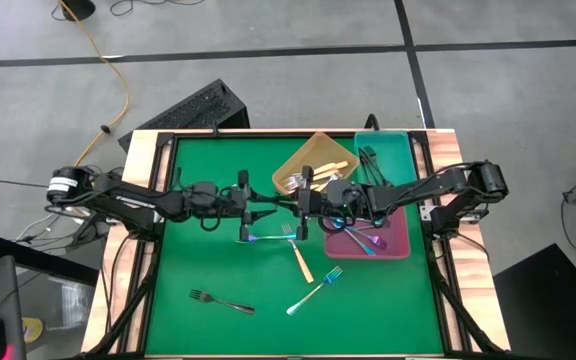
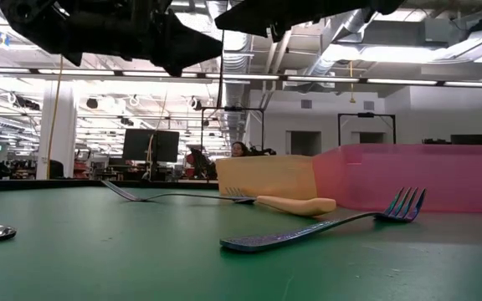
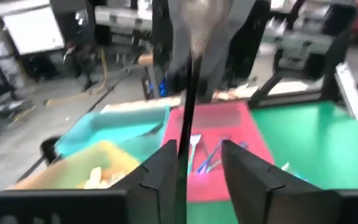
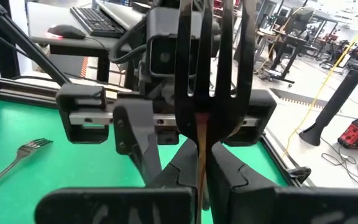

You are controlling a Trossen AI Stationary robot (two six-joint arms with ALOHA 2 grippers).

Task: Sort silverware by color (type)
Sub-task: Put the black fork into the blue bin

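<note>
Above the middle of the green table (image 1: 218, 260) my two grippers meet, both pointing level. My right gripper (image 4: 201, 155) is shut on a black fork (image 4: 207, 62), which stands upright with its tines up. My left gripper (image 3: 197, 155) is open, and the fork's thin handle (image 3: 187, 112) rises between its fingers, close to one of them. On the table lie a black fork (image 1: 223, 300), a cream-handled fork (image 1: 300, 258) and two iridescent forks (image 1: 316, 290), (image 1: 263, 238). My right gripper pinches the black fork between its two fingers at the neck just below the tines (image 4: 201, 134). It comes level from the table's right. The fork stands upright across the fingers, clear of the table. My left gripper: whether a finger (image 3: 166, 168) still touches the handle, I cannot tell.
An orange tray (image 1: 313, 150) with cream-handled forks, a teal tray (image 1: 393, 150) with black forks and a pink tray (image 1: 393, 245) with iridescent forks stand at the far right. The near half of the table holds only the loose forks.
</note>
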